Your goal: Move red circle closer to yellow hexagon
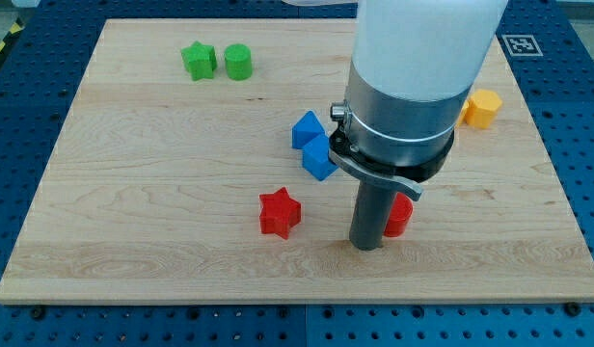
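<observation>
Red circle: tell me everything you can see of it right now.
More than half of the red circle shows: a red, plastic-looking round block standing flat on the wooden board, only its left part hidden behind my rod. My tip sits just at its left, apparently touching. The yellow hexagon lies well up and right.
</observation>
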You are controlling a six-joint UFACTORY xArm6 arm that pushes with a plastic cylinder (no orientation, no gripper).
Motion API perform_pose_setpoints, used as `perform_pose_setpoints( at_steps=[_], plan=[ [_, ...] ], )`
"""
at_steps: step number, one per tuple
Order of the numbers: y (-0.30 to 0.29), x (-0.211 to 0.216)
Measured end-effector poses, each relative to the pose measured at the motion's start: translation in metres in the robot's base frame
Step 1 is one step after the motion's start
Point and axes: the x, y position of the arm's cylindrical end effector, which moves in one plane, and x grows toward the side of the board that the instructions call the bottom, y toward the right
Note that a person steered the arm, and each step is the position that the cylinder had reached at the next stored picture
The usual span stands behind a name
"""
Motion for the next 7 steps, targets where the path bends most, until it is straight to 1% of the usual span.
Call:
perform_pose_setpoints(
  at_steps=[2, 5, 7],
  plan=[
    [0.016, -0.02],
    [0.077, -0.02],
    [0.097, -0.022]
  ],
)
